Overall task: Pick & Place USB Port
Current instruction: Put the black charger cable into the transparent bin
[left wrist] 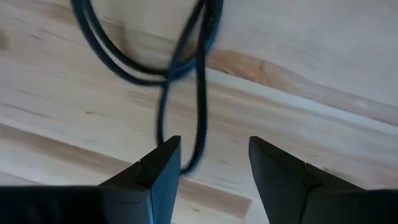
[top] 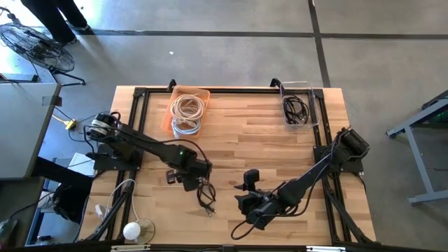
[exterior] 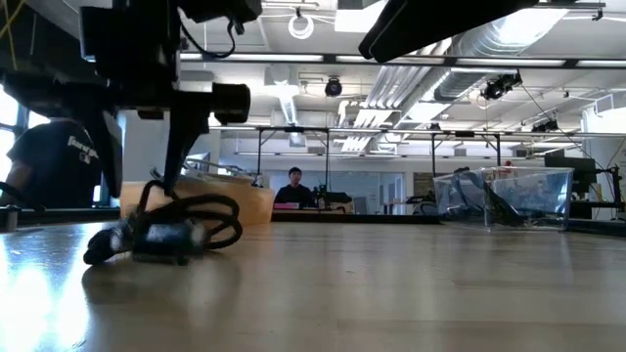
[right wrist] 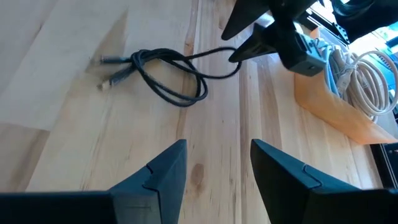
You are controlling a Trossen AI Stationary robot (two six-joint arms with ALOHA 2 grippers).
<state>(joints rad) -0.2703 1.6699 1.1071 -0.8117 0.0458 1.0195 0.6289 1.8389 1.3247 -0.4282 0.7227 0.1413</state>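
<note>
A black USB cable (top: 206, 197) lies in a loose coil on the wooden table near its front, its plugs (right wrist: 114, 75) resting on the wood. It also shows in the low view (exterior: 171, 231). My left gripper (top: 198, 183) is open and points down over the cable's loop end (left wrist: 198, 118). One strand runs into the gap between its fingers (left wrist: 214, 155). My right gripper (top: 240, 202) is open and empty, right of the cable, above the table and aimed toward it (right wrist: 217, 155). My left gripper comes from above with the cable's loop end between its open fingers. One strand (left wrist: 186, 163) runs close along the inner side of one finger (left wrist: 163, 168). I cannot tell whether it touches. The cable lies on the table.
An orange bin (top: 187, 112) with coiled white cables stands at the far edge, left of centre. A clear bin (top: 301, 106) with black cables stands at the far right. Bare wood lies between them. People show in the room beyond (exterior: 293, 186).
</note>
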